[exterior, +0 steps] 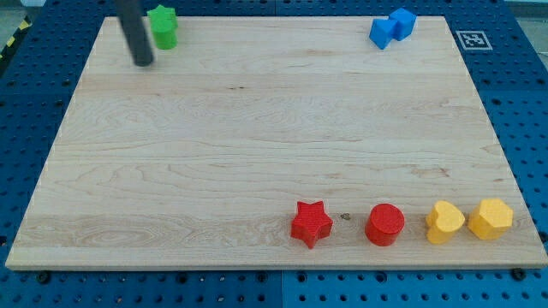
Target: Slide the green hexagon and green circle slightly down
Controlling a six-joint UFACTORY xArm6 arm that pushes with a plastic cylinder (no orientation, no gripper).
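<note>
Green plastic blocks (163, 26) sit at the top left corner of the pale wooden table (257, 137), pressed so close together that they read as one bright green lump; I cannot tell from this view which part is the hexagon and which the circle, nor exactly where one ends and the other begins. My tip (143, 62), the lower end of the straight dark rod, rests on the table just to the view's left of that green lump and a little below it, very near its edge, though whether it actually touches the green plastic I cannot tell. The rod carries no jaws, so nothing here is apart, together or clamped on anything. Far across the table, at the top right corner, two blue plastic blocks (392, 27) huddle against each other, their shapes unclear. Along the bottom edge, toward the view's right, a row of four pieces stands: a red plastic star (311, 224), then a red plastic cylinder (385, 224) a short way to its right, then a yellow plastic heart-like block (445, 222), and just beside that a yellow plastic hexagon-like block (491, 217), the two yellow ones nearly touching. A blue perforated surface (34, 77) surrounds the table.
</note>
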